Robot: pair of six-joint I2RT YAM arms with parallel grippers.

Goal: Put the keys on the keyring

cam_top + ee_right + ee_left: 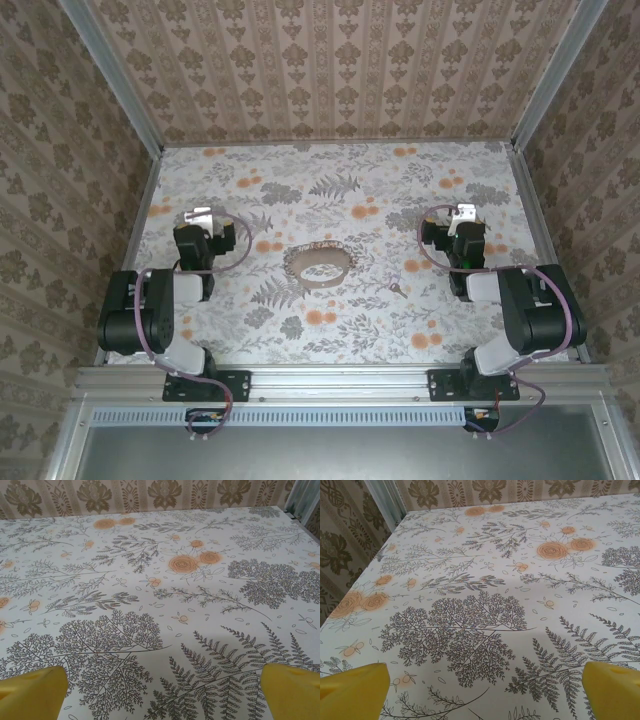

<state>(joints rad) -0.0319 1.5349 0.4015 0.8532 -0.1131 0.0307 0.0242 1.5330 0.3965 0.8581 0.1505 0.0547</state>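
Overhead, keyring (322,267) and key (398,290) apart, wrist cameras, left hand (482,682), right hand (162,685) spread wide

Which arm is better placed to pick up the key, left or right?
Right, probably. The key lies right of the keyring, nearer the open right gripper; the left gripper, also open, sits beyond the keyring from it.

A smooth, matt printed cloth (470,580) is forming the surface; the keyring (320,284) is showing matt tan-brown and the key (398,290) dull metal
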